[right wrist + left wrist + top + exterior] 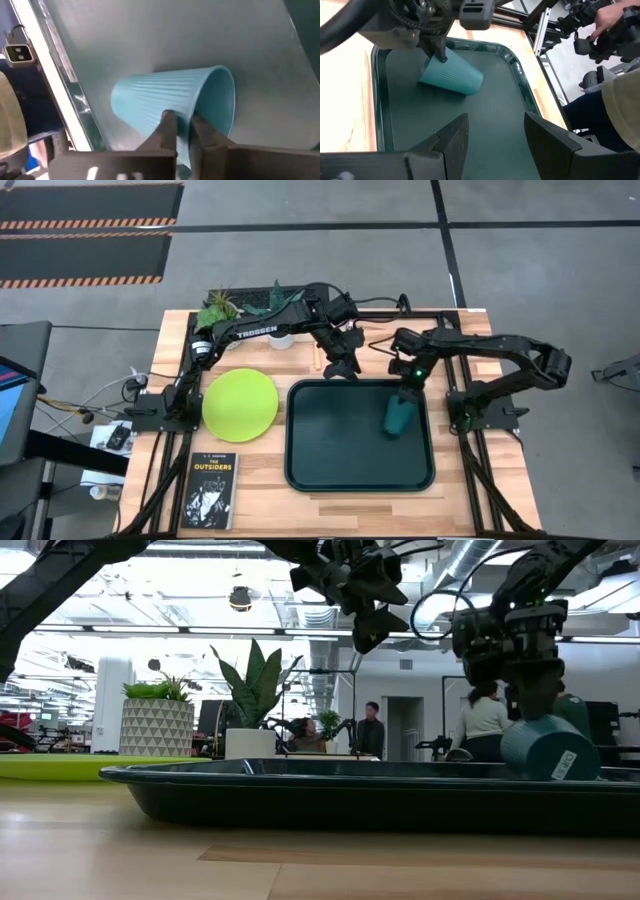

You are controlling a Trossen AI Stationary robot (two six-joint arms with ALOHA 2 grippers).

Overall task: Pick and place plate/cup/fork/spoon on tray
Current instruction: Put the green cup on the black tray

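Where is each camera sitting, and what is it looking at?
High view: above the table, looking straight down; both arms show, plus the tray and plate.
Low view: at table height, looking level across; grippers hang from above.
Left wrist view: on the left arm, looking past its open left gripper.
Right wrist view: on the right arm; the right gripper pinches the cup's rim.
All four share the cup.

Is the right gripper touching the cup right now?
Touching. The right wrist view shows the right gripper pinching the rim of the cup, one finger inside and one outside. The cup lies tilted over the tray.
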